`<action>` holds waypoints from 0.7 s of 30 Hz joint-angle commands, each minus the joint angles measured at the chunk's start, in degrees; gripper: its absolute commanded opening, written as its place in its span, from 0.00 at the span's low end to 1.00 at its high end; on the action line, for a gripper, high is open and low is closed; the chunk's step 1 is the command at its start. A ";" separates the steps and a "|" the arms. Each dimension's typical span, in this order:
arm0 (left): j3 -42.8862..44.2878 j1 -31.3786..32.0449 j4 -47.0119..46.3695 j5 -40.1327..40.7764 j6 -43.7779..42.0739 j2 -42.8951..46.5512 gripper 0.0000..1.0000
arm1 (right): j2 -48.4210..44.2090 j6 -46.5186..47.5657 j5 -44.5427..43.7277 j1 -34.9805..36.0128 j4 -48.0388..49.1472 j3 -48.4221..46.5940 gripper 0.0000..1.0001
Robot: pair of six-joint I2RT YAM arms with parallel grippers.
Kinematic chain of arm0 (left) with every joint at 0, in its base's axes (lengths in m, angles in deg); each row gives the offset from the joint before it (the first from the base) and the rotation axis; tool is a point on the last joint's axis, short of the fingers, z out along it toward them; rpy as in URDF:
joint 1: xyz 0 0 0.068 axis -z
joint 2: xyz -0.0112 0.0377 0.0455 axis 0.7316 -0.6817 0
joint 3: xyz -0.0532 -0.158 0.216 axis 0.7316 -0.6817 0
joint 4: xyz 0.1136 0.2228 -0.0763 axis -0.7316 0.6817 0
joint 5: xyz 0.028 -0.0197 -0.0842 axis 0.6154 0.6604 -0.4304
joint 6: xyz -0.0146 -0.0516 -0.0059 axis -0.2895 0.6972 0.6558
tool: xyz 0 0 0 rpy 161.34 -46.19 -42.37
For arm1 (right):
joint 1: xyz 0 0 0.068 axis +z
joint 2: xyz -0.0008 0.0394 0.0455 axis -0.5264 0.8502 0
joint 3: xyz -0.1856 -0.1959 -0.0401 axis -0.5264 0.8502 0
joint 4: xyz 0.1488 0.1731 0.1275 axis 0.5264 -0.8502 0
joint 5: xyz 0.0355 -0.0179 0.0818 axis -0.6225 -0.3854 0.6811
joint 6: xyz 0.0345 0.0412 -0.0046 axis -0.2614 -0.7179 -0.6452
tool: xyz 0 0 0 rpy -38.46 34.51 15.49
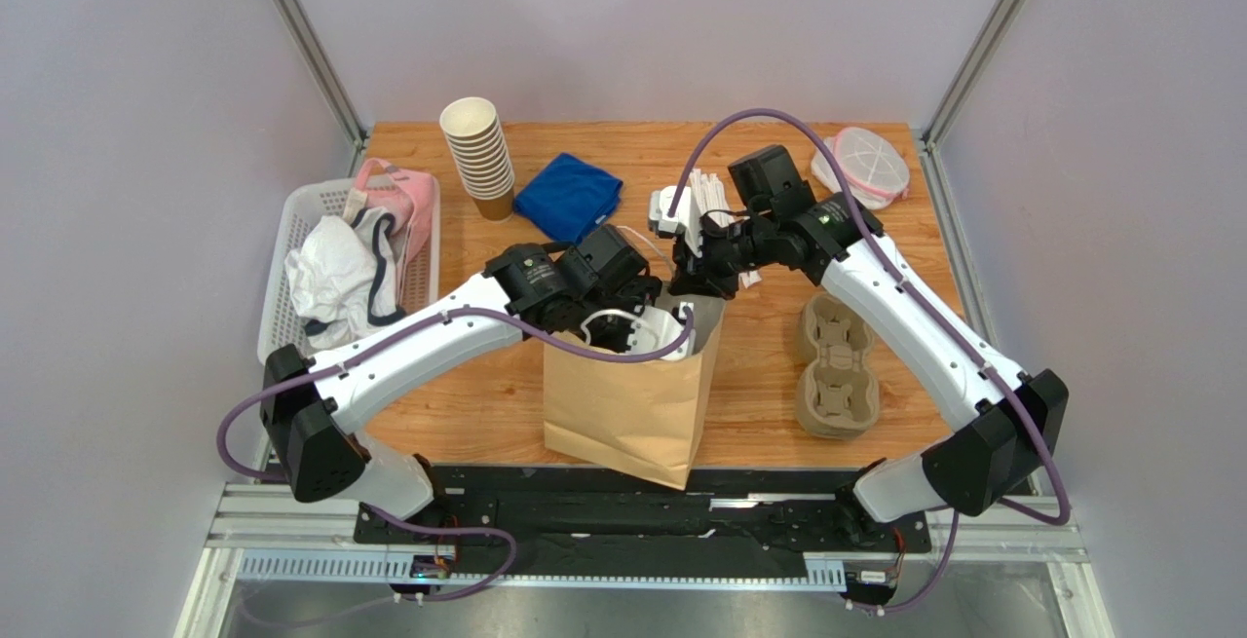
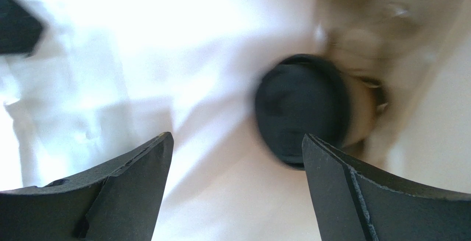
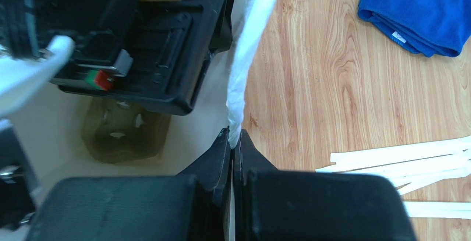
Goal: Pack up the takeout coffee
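Mostly done: takeout coffee in paper bag; left gripper apart, empty; right gripper clamped on bag handle; retraction pending.

Three views: one fixed overhead, two wrist close-ups at the paper bag.
The top external view sits high behind the arm bases and looks down and forward over the whole table. The left wrist view looks straight down inside the bag, very near, with the takeout coffee in frame. The right wrist view looks down at the bag's edge, close, with the blue cloth beside it. Both wrist views share the bag's interior, and the right wrist and top views share the cloth and tabletop.
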 commanded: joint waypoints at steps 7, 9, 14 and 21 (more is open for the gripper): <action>-0.40 -0.01 -5.57 3.33 -0.66 5.54 0.95 | -0.10 -0.47 -1.50 -0.08 3.94 -2.85 0.00; -0.22 -0.01 -6.27 4.04 0.13 5.80 0.95 | -0.54 0.05 -1.42 0.09 4.38 -2.77 0.00; 0.22 -0.36 -6.71 4.31 2.33 7.12 0.94 | -1.33 1.02 -1.94 0.53 6.92 -1.45 0.00; 3.11 -2.11 -4.87 5.36 6.46 7.65 0.90 | -1.77 1.55 -2.38 1.15 9.04 -1.01 0.00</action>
